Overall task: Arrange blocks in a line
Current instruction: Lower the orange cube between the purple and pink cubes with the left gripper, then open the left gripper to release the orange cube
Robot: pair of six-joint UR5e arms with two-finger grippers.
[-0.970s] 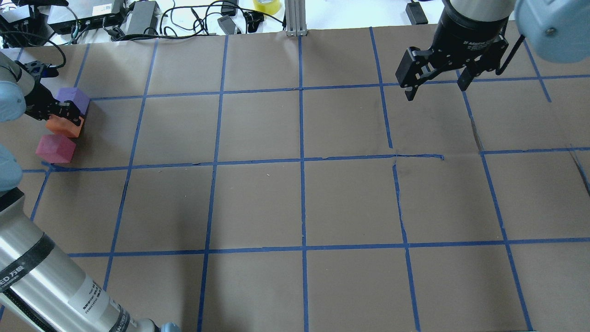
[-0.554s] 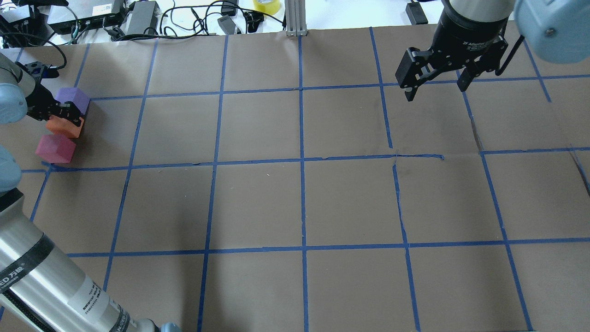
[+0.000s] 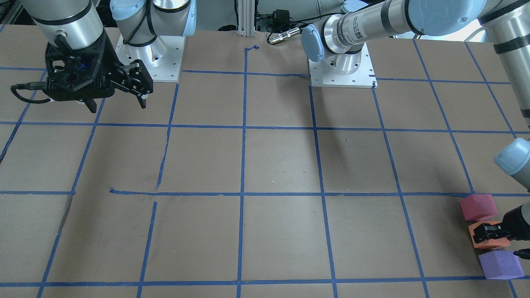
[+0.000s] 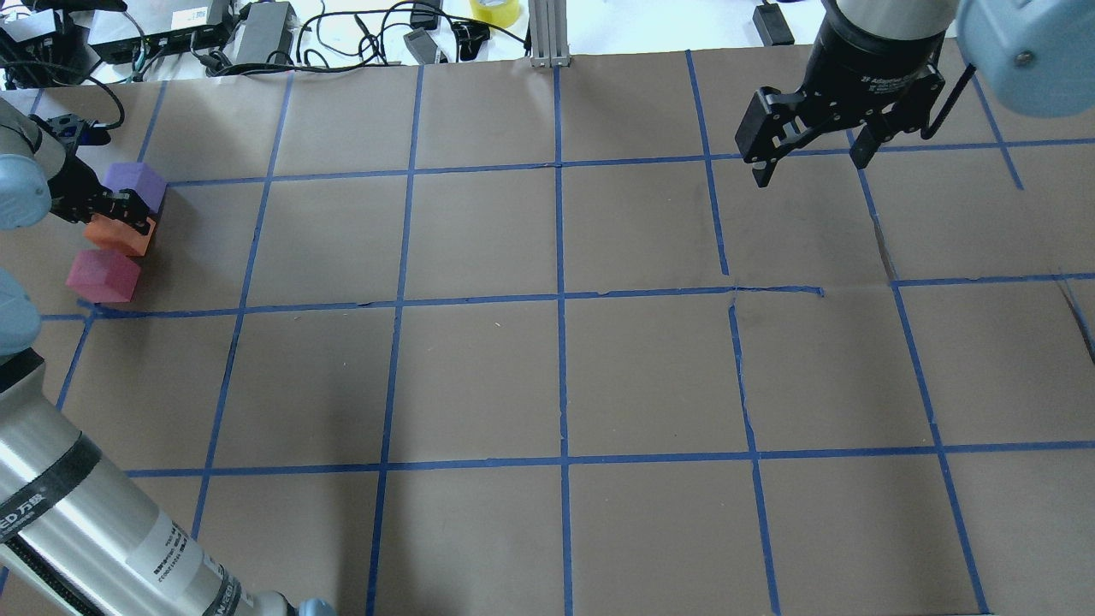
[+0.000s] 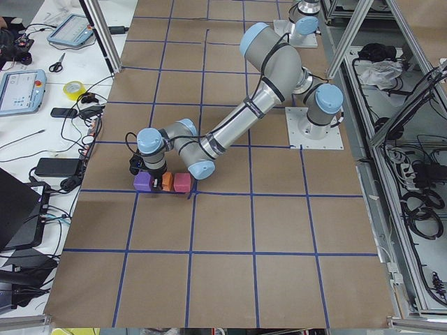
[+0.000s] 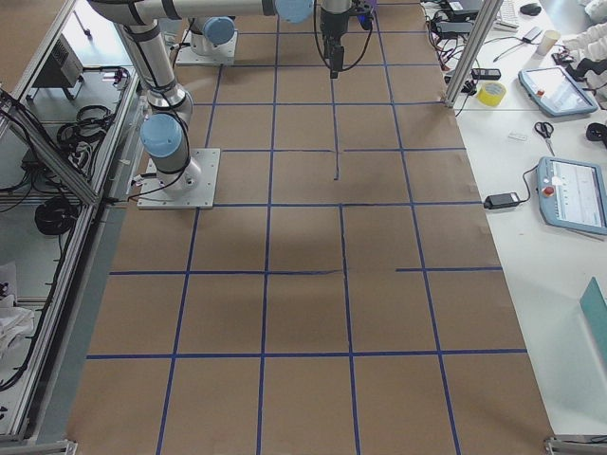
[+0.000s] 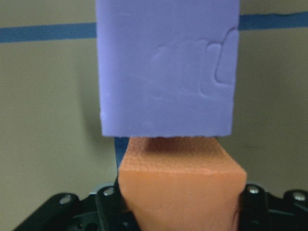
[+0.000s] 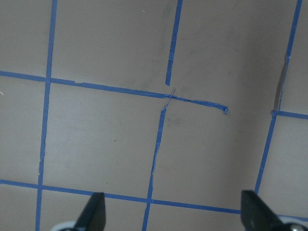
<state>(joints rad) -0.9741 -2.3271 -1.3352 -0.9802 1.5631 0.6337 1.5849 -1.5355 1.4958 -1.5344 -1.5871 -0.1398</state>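
Note:
Three blocks stand in a short row at the table's far left: purple (image 4: 137, 182), orange (image 4: 115, 239), crimson-pink (image 4: 103, 275). In the front-facing view they show as pink (image 3: 479, 207), orange (image 3: 492, 244) and purple (image 3: 500, 265). My left gripper (image 4: 115, 210) is shut on the orange block, low at the table. In its wrist view the orange block (image 7: 180, 187) sits between the jaws and touches the purple block (image 7: 166, 67) ahead. My right gripper (image 4: 808, 167) hangs open and empty above the far right of the table, with its fingertips (image 8: 94, 211) over bare paper.
Brown paper with a blue tape grid (image 4: 560, 295) covers the table. Cables, power bricks and a yellow tape roll (image 4: 496, 10) lie beyond the far edge, beside an aluminium post (image 4: 547, 34). The two arm bases (image 3: 341, 68) stand at the robot's side.
Almost nothing. My left gripper and the orange block have shifted by a few pixels at most. The right arm has stayed in place.

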